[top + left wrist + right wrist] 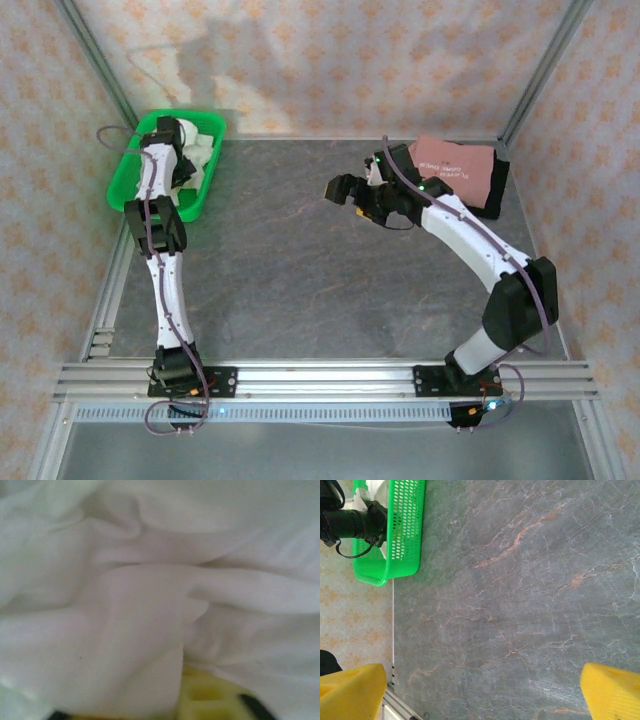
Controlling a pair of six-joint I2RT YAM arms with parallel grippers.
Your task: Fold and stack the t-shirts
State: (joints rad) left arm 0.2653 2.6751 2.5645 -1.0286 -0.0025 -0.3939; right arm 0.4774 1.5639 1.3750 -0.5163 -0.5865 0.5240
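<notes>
Pick-up step: at 10 o'clock the left gripper (pixel 178 150) is buried in the white t-shirt (pixel 150 630) inside the green basket (pixel 120 190), jaws closing; the right gripper (pixel 342 188) hovers over the table (pixel 300 290) with jaws released; the pink t-shirt (pixel 455 165) lies folded at 1 o'clock; next, probably lift the white one out.

A green mesh basket (pixel 124 175) is sitting at the far left corner of the grey marbled table (pixel 300 270). Patterned wallpaper (pixel 330 60) is covering the walls behind.

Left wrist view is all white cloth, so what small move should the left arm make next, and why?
Probably finish closing the left fingers on the white t-shirt and lift: they sit in the green basket, with cloth bunched right over them.
</notes>
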